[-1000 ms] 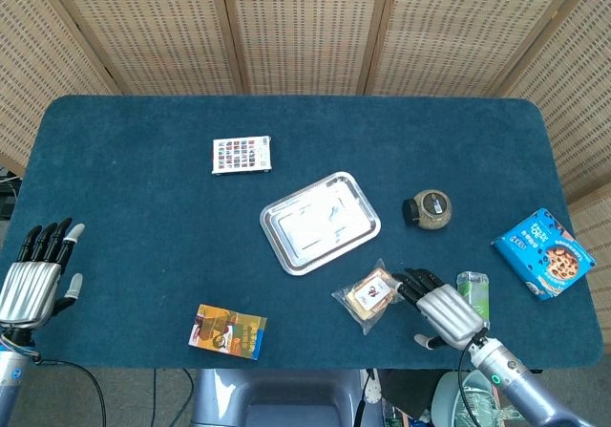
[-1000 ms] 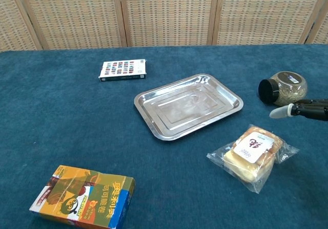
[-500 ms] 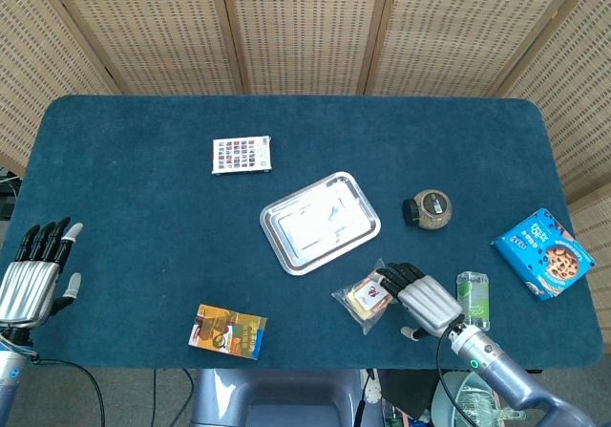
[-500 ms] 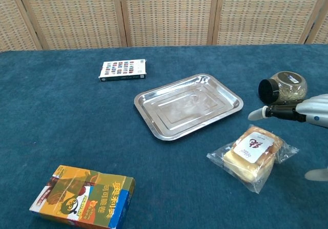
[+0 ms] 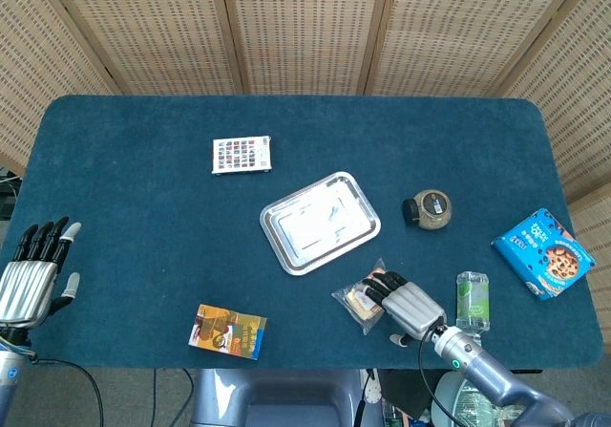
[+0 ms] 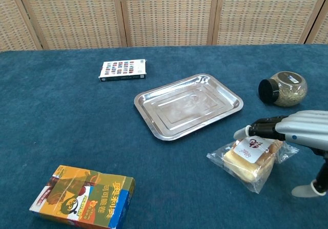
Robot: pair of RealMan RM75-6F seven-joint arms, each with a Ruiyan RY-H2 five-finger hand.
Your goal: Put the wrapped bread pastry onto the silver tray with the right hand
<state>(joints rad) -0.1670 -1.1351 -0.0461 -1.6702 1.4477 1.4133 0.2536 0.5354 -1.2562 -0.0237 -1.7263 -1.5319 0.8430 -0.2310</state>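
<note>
Right hand [image 6: 300, 131] now forward, fingers [image 6: 261, 130] over wrapped bread pastry [image 6: 250, 158].

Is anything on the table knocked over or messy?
Yes, one thing: the jar of grains beyond the wrapped bread pastry lies on its side, its black lid facing the silver tray. Nothing has spilled from it. The right robot hand is spread over the pastry, which still lies on the cloth. Nothing looks broken.
</note>
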